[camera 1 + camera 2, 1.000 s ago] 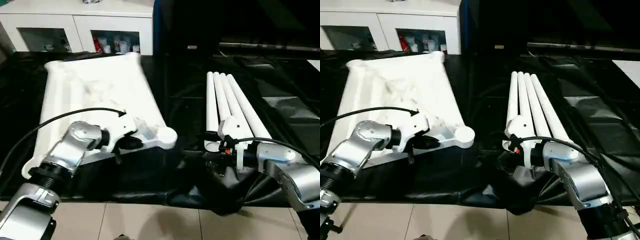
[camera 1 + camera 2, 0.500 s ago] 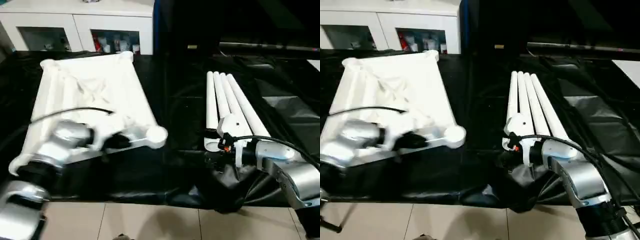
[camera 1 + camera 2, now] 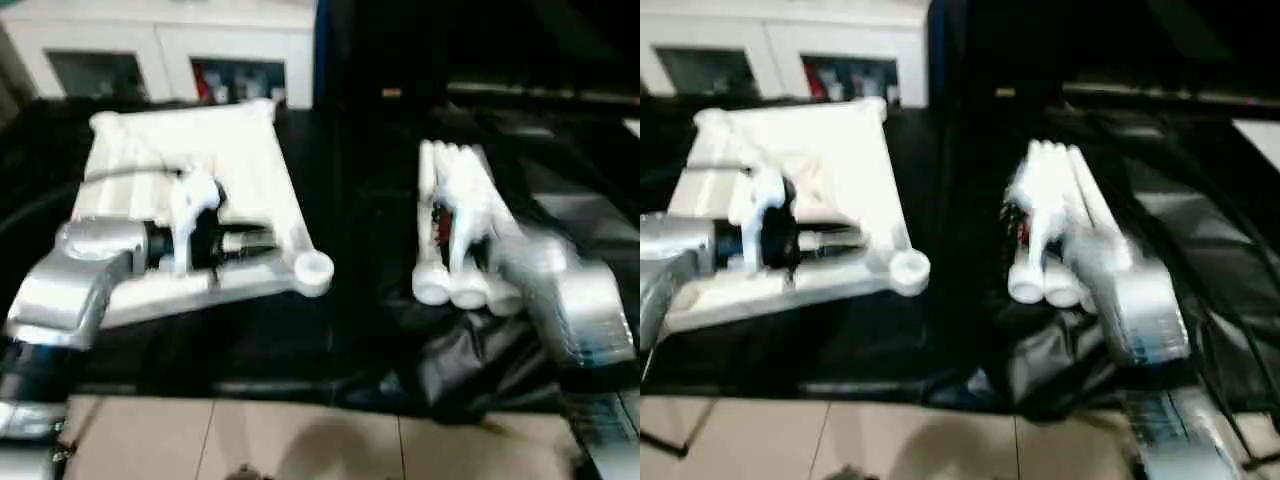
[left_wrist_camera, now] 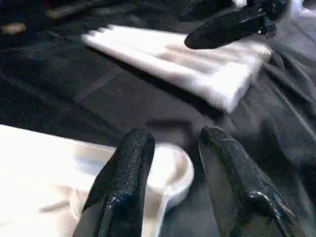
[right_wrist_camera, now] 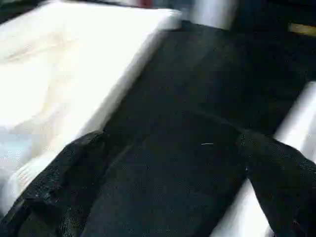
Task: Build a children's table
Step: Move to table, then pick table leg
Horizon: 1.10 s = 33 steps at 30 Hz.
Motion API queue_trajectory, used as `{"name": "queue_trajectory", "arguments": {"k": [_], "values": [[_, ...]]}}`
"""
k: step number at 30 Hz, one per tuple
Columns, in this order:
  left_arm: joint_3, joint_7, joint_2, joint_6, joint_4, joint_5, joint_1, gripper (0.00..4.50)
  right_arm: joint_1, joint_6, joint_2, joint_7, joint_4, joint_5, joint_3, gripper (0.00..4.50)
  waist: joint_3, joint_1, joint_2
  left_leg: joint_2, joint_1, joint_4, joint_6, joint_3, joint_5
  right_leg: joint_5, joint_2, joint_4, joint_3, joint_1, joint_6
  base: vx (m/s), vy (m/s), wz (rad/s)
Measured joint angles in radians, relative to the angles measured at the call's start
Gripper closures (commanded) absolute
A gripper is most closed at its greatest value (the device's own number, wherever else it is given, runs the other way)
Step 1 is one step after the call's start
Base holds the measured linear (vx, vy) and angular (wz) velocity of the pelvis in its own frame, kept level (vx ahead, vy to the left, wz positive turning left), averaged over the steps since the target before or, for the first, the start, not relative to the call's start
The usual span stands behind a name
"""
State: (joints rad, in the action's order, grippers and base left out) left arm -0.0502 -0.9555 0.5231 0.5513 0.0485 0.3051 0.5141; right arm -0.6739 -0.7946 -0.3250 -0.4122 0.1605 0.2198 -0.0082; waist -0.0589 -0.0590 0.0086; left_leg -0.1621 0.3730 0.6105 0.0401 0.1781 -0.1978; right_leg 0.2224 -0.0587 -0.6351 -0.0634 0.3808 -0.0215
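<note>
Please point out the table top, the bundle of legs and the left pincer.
Table top [image 3: 250, 165]: left eye view, on its ribbed underside.
Bundle of legs [image 3: 447, 287]: left eye view, near flared ends.
Left pincer [image 4: 173, 148]: left wrist view, midway between its black fingertips.

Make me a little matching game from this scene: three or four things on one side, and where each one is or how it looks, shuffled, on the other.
Things:
1. tabletop
2. legs
3. left pincer
4. sheet

States:
A. black, spread under everything
B. open, over a round corner socket
C. lying side by side on the robot's right
D. white, flat on the robot's left

Pairs: 1-D, 2-C, 3-B, 4-A
</note>
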Motion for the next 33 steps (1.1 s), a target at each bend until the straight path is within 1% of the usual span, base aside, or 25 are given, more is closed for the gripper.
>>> {"name": "queue_trajectory", "arguments": {"k": [1, 3, 5, 6, 7, 8, 9, 11, 12, 14, 15, 17, 18, 20, 22, 26, 33], "values": [[-0.011, 0.025, -0.015, 0.012, -0.009, -0.008, -0.005, 2.28, -0.017, -0.006, 0.002, 0.02, 0.017, -0.003, -0.004, 0.0, 0.0, -0.001, -0.004, -0.001, 0.0, -0.001, 0.001, 0.0, 0.0, 0.0, 0.0, 0.0, 0.0, 0.0, 0.0, 0.0, 0.0, 0.0], [-0.038, 0.071, -0.029, 0.037, -0.034, -0.029, -0.039, 2.14, -0.047, -0.018, 0.016, 0.059, 0.08, -0.022, -0.004, 0.0, 0.001, 0.0, -0.006, -0.002, 0.001, -0.002, 0.002, 0.0, 0.002, 0.001, 0.002, 0.001, -0.001, 0.001, 0.0, 0.0, 0.0, 0.0], [-0.052, 0.096, -0.031, 0.07, -0.082, -0.033, -0.089, 1.89, -0.075, -0.035, 0.035, 0.099, 0.164, -0.043, -0.002, 0.0, -0.001, 0.007, -0.009, -0.002, 0.002, -0.004, 0.003, 0.001, 0.002, 0.001, 0.002, 0.001, 0.0, 0.003, 0.0, 0.0, 0.0, 0.0], [-0.064, 0.101, -0.037, 0.082, -0.108, -0.031, -0.108, 1.89, -0.086, -0.042, 0.038, 0.121, 0.204, -0.057, -0.002, 0.0, -0.002, 0.006, -0.011, -0.002, 0.003, -0.005, 0.0, 0.001, 0.006, 0.001, 0.002, 0.001, -0.001, 0.004, -0.001, 0.0, 0.0, 0.0], [-0.076, 0.102, -0.042, 0.09, -0.123, -0.026, -0.119, 1.86, -0.09, -0.047, 0.038, 0.136, 0.228, -0.068, -0.002, 0.0, -0.002, 0.002, -0.012, -0.003, 0.007, -0.005, -0.001, 0.001, 0.007, 0.002, 0.002, 0.001, -0.002, 0.007, -0.001, 0.0, 0.0, 0.0], [-0.076, 0.103, -0.039, 0.097, -0.129, -0.024, -0.12, 1.78, -0.101, -0.048, 0.043, 0.149, 0.249, -0.072, -0.003, 0.0, -0.003, 0.002, -0.019, -0.003, 0.009, -0.006, -0.003, 0.002, 0.008, 0.002, 0.002, 0.0, -0.001, 0.011, -0.001, 0.0, 0.0, 0.0], [-0.07, 0.105, -0.035, 0.101, -0.143, -0.023, -0.119, 1.53, -0.13, -0.053, 0.058, 0.176, 0.295, -0.075, -0.007, 0.0, -0.004, 0.0, -0.022, -0.003, 0.014, -0.006, -0.004, 0.002, 0.01, 0.002, 0.002, -0.005, -0.001, 0.017, -0.002, 0.0, 0.0, 0.0], [-0.072, 0.109, -0.036, 0.103, -0.151, -0.024, -0.119, 1.45, -0.165, -0.055, 0.069, 0.196, 0.341, -0.075, -0.015, 0.0, -0.005, -0.002, -0.025, -0.003, 0.015, -0.005, -0.004, 0.002, 0.011, 0.002, 0.002, -0.006, -0.001, 0.019, -0.002, 0.0, 0.0, 0.0], [-0.075, 0.114, -0.035, 0.108, -0.151, -0.029, -0.116, 1.4, -0.198, -0.056, 0.077, 0.204, 0.395, -0.074, -0.023, 0.0, -0.006, -0.002, -0.026, -0.003, 0.015, -0.005, -0.003, 0.002, 0.011, 0.002, 0.002, -0.007, -0.001, 0.019, -0.002, 0.0, 0.0, 0.0], [-0.087, 0.117, -0.024, 0.116, -0.166, -0.037, -0.115, 1.2, -0.232, -0.053, 0.082, 0.217, 0.465, -0.074, -0.031, 0.0, -0.008, -0.004, -0.037, -0.003, 0.013, -0.006, 0.001, 0.003, 0.012, 0.002, 0.002, -0.01, -0.002, 0.018, -0.003, 0.0, 0.0, 0.0], [-0.093, 0.113, -0.012, 0.123, -0.185, -0.038, -0.118, 1.09, -0.244, -0.048, 0.088, 0.225, 0.507, -0.072, -0.046, 0.0, -0.009, -0.005, -0.046, -0.005, 0.012, -0.007, 0.004, 0.003, 0.013, 0.002, 0.002, -0.011, -0.003, 0.018, -0.003, 0.0, 0.0, 0.0], [-0.094, 0.108, -0.001, 0.129, -0.202, -0.037, -0.123, 1.02, -0.248, -0.047, 0.097, 0.233, 0.55, -0.07, -0.063, 0.0, -0.009, -0.007, -0.051, -0.005, 0.013, -0.006, 0.005, 0.003, 0.014, 0.002, 0.002, -0.011, -0.003, 0.018, -0.003, 0.0, 0.0, 0.0], [-0.094, 0.108, 0.006, 0.133, -0.206, -0.037, -0.124, 0.98, -0.251, -0.046, 0.101, 0.233, 0.571, -0.069, -0.063, 0.0, -0.009, -0.007, -0.051, -0.005, 0.013, -0.006, 0.005, 0.003, 0.014, 0.001, 0.002, -0.011, -0.002, 0.018, -0.003, 0.0, 0.0, 0.0], [-0.094, 0.108, 0.018, 0.141, -0.214, -0.037, -0.125, 0.75, -0.254, -0.046, 0.107, 0.233, 0.605, -0.066, -0.063, 0.0, -0.009, -0.009, -0.051, -0.005, 0.013, -0.006, 0.006, 0.004, 0.016, 0.0, 0.002, -0.011, -0.002, 0.018, -0.004, 0.0, 0.0, 0.0], [-0.094, 0.105, 0.028, 0.146, -0.223, -0.037, -0.125, 0.62, -0.275, -0.045, 0.107, 0.242, 0.651, -0.066, -0.063, 0.0, -0.01, -0.012, -0.05, -0.005, 0.013, -0.006, 0.007, 0.004, 0.016, -0.001, 0.002, -0.012, -0.003, 0.018, -0.004, 0.0, 0.0, 0.0], [-0.101, 0.067, 0.064, 0.157, -0.235, -0.03, -0.125, 0.62, -0.314, -0.023, 0.107, 0.264, 0.727, -0.075, -0.073, 0.0, -0.009, -0.018, -0.05, -0.006, 0.012, -0.006, 0.008, 0.004, 0.017, -0.001, 0.002, -0.013, -0.003, 0.018, -0.004, 0.0, 0.0, 0.0], [-0.11, 0.044, 0.089, 0.169, -0.26, -0.023, -0.131, 0.62, -0.322, -0.001, 0.108, 0.284, 0.816, -0.073, -0.096, 0.0, -0.009, -0.028, -0.051, -0.006, 0.012, -0.006, 0.008, 0.004, 0.017, -0.001, 0.002, -0.013, -0.003, 0.018, -0.004, 0.0, 0.0, 0.0]]}}
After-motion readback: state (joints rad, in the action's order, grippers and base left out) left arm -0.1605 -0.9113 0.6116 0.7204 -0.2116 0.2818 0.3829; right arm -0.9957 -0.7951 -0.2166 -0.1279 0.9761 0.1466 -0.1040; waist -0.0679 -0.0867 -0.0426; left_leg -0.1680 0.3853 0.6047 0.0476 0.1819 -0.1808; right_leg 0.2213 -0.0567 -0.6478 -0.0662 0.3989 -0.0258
